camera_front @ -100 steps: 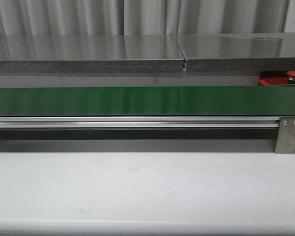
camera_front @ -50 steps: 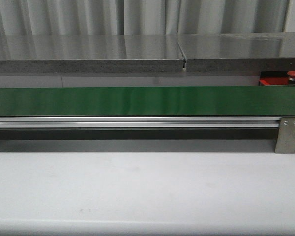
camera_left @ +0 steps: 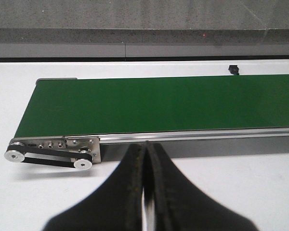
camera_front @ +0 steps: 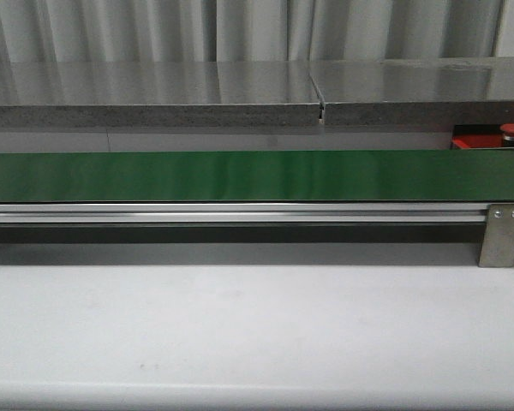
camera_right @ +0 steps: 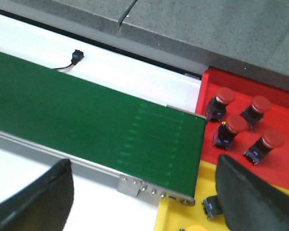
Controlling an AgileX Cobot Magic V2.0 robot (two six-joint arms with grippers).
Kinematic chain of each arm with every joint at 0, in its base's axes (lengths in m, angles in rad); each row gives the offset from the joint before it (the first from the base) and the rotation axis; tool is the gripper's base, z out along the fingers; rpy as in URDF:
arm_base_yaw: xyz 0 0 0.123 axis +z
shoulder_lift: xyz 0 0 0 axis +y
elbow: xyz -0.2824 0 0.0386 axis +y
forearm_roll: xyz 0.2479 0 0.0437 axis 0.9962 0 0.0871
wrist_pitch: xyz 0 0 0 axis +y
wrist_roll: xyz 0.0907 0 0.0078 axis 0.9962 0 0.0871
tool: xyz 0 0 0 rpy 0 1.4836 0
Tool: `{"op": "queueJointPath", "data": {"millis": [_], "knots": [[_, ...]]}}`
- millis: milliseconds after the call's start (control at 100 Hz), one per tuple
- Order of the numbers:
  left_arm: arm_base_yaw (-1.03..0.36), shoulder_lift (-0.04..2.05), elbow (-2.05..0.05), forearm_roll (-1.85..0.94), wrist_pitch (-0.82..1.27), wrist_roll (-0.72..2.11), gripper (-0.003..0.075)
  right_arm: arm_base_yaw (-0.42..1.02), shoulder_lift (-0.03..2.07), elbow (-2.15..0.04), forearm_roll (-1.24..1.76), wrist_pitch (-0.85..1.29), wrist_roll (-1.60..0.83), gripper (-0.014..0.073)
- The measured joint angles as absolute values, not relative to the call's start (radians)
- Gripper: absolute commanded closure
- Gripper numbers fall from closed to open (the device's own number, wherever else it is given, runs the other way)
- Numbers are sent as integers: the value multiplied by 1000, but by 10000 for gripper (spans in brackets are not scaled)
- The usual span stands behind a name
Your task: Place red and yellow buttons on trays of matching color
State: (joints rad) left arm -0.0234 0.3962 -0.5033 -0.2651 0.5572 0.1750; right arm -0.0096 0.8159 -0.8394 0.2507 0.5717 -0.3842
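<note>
Four red buttons (camera_right: 238, 126) standing on the red tray (camera_right: 279, 98) past the belt (camera_right: 86, 120) end, a yellow tray (camera_right: 183, 219) just nearer, all close ahead of the right tool (camera_right: 144, 202), spread wide and empty. Well apart from the left tool (camera_left: 145, 192), pressed closed on nothing over the table (camera_left: 231, 192) at the belt's other end. Right arm judged better placed.

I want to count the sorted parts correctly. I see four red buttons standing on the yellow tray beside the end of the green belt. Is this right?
Not quite. The right wrist view shows the four red buttons standing on the red tray, not the yellow one. The yellow tray lies next to it, also beside the end of the green belt.
</note>
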Motion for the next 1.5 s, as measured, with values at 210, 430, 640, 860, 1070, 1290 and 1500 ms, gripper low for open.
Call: {"op": "queueJointPath", "data": {"millis": [210, 430, 640, 860, 1070, 1290, 1500], "knots": [[-23, 396, -503, -265, 557, 175, 741, -10, 555, -666, 251, 569, -384, 138], [-23, 396, -503, -265, 557, 175, 741, -10, 389, -600, 251, 615, -383, 564], [-23, 396, -503, -265, 557, 175, 741, -10, 371, -596, 251, 641, -383, 712], [-23, 396, -503, -265, 557, 175, 741, -10, 371, -596, 251, 641, -383, 712], [-23, 396, -503, -265, 557, 175, 741, -10, 371, -596, 251, 641, -383, 712], [-23, 396, -503, -265, 557, 175, 741, -10, 371, -596, 251, 641, -383, 712], [-23, 396, -503, -265, 557, 175, 741, -10, 371, -584, 251, 614, -383, 712]]}}
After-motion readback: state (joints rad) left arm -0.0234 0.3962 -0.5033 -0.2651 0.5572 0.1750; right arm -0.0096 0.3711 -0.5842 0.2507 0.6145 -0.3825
